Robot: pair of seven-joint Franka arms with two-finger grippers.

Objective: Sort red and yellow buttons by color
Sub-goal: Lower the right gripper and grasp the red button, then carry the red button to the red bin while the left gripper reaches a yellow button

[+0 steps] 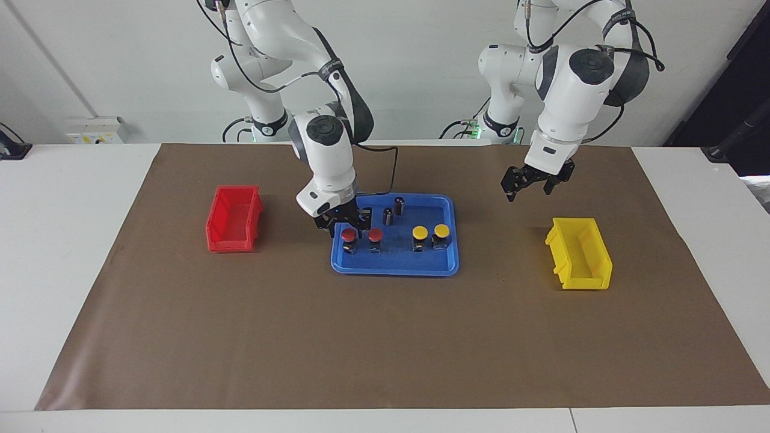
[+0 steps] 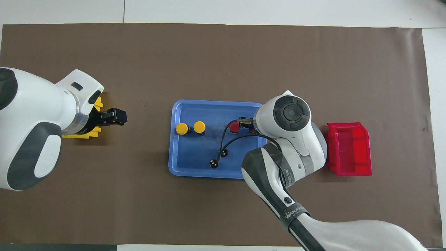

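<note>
Right gripper (image 1: 343,227): down in the blue tray (image 1: 448,264), fingers set about the red button (image 1: 348,235) at the right arm's end of the row; I cannot tell whether they have closed on it yet.
Left gripper (image 1: 528,186): fingers apart, nothing in them, waiting over the brown mat (image 1: 385,343) between the tray and the yellow bin (image 1: 580,252).
Buttons: all four stand in one row in the tray, the second red button (image 1: 375,236) beside the first, then two yellow buttons (image 1: 420,233) (image 1: 441,231).
Dark cylinders (image 1: 393,210): two, nearer the robots, in the tray.
Red bin (image 1: 234,218): holds nothing, as far as I can see.
Progress: nothing sorted; all four buttons left to move.
</note>
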